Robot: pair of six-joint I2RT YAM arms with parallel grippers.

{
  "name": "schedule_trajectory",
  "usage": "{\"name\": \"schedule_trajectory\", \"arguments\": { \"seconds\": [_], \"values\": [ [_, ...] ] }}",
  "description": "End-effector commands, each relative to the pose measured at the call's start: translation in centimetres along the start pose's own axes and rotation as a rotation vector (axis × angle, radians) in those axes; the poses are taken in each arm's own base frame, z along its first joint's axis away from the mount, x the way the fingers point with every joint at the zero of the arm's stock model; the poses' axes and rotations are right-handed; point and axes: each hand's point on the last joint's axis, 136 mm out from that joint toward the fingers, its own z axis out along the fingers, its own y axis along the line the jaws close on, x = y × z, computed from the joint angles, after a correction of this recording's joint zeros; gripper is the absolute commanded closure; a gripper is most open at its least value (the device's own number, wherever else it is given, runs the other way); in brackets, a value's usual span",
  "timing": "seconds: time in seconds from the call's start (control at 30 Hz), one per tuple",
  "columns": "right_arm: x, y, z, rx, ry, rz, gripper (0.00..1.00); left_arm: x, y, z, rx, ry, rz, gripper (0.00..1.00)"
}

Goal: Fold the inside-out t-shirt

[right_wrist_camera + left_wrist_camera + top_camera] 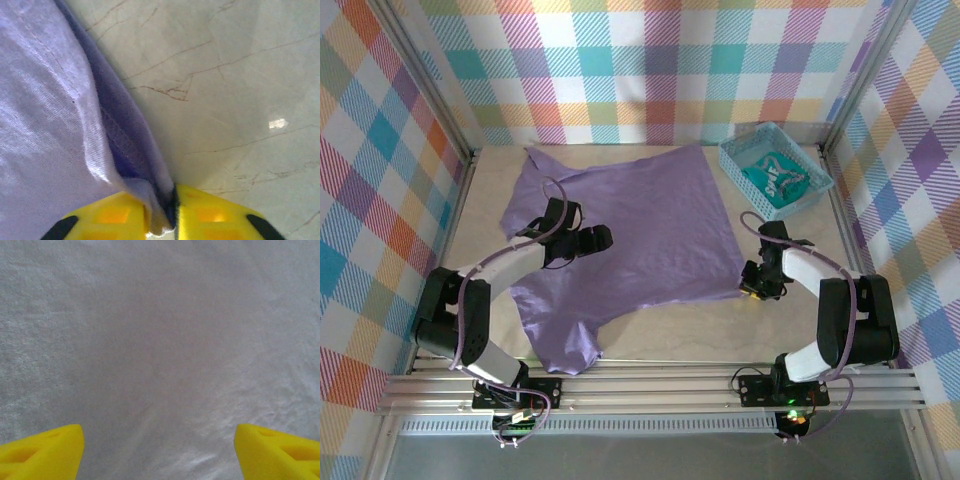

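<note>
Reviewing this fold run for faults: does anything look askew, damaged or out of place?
Nothing looks damaged or spilled. The t-shirt lies askew to the edges of the table, wrinkled, and one part comes close to the near edge. The right gripper is pinching the shirt's edge.

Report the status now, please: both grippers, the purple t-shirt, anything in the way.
Left gripper open above t-shirt. Right gripper shut on t-shirt edge. T-shirt spread out, unfolded. Teal basket far right, off the cloth.

Bright even light — blurry wrist views, glare on the table (240, 75)
</note>
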Motion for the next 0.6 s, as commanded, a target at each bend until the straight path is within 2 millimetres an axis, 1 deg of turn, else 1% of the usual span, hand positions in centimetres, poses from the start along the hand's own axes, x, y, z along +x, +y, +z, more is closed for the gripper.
{"name": "schedule_trajectory", "arguments": {
  "seconds": [0.0, 0.07, 0.17, 0.23, 0.33, 0.47, 0.57],
  "values": [
    [-1.1, 0.9, -0.2, -0.038, -0.026, -0.003, 0.87, 0.8, 0.4, 1.8, -0.011, 0.036, 0.012, 0.21],
    [-1.6, 1.3, -0.6, -0.044, -0.037, -0.015, 0.89, 0.6, 0.8, 2.8, -0.040, 0.054, 0.014, 0.21],
    [-2.7, 1.5, -1.3, -0.033, -0.062, -0.035, 0.91, -0.6, 1.4, 4.2, -0.084, 0.048, 0.016, 0.21],
    [-3.1, 1.4, -1.6, -0.016, -0.068, -0.051, 0.92, -1.5, 1.3, 5.2, -0.099, 0.051, 0.025, 0.21],
    [-3.8, 0.8, -1.9, 0.008, -0.077, -0.058, 0.92, -2.3, 1.1, 6.4, -0.104, 0.062, 0.023, 0.21],
    [-4.9, 0.3, -2.1, 0.011, -0.090, -0.052, 0.93, -2.7, 1.0, 7.5, -0.109, 0.076, 0.028, 0.21],
    [-5.5, -0.1, -2.1, 0.020, -0.090, -0.050, 0.93, -2.9, 0.5, 8.0, -0.094, 0.088, 0.032, 0.21]
  ]
}}
